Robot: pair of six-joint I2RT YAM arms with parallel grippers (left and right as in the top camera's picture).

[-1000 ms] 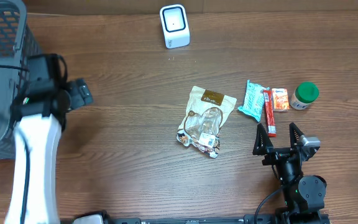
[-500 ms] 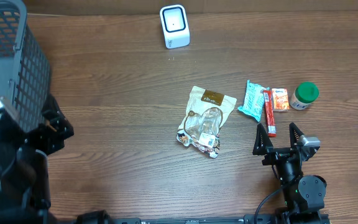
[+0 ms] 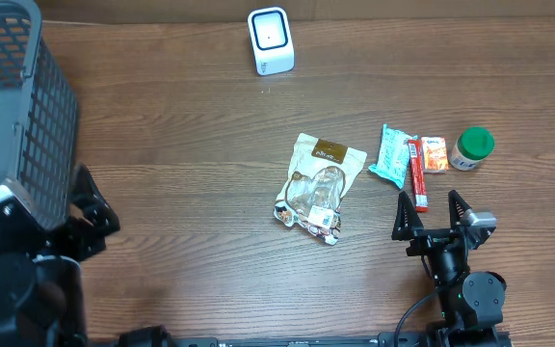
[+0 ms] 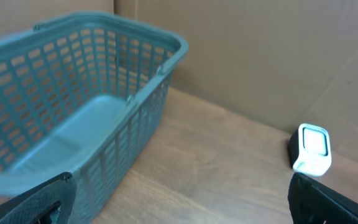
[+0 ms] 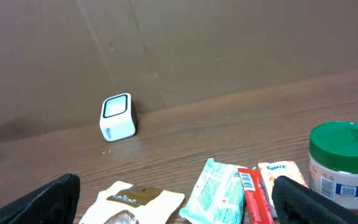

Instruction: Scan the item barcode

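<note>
**Desk:** Movement at the left edge?

**Photographer:** Yes. Over the past second the left arm (image 3: pixel 13 280) swings out of the middle left of the wooden surface (image 3: pixel 191 145) and draws back to the near left corner, beside the grey basket (image 3: pixel 27 125). The right arm (image 3: pixel 465 284) keeps its place at the near right.

**Desk:** Anything picked up?

**Photographer:** Nothing. The left jaws stand spread wide and empty, their dark tips at the bottom corners of the left wrist view, which looks toward the basket (image 4: pixel 135 124) and the scanner (image 4: pixel 312 148). The right jaws are just as wide and hold nothing, facing the goods. By my reading the scan has not begun, and the retreat clears the way for the right arm, which sits nearest the items.

**Desk:** And the item?

**Photographer:** The tan snack pouch (image 3: pixel 318 188) lies flat mid-surface, well apart from the white scanner (image 3: pixel 270 40) at the far edge. It has a dark logo at its far end and a clear window showing the contents. The pale patch at its near corner may be the code, but it is too small to tell. To its right lie a mint packet (image 3: pixel 391 154), a red stick (image 3: pixel 417 173), an orange sachet (image 3: pixel 435 154) and a green-lidded jar (image 3: pixel 472 148).
</note>
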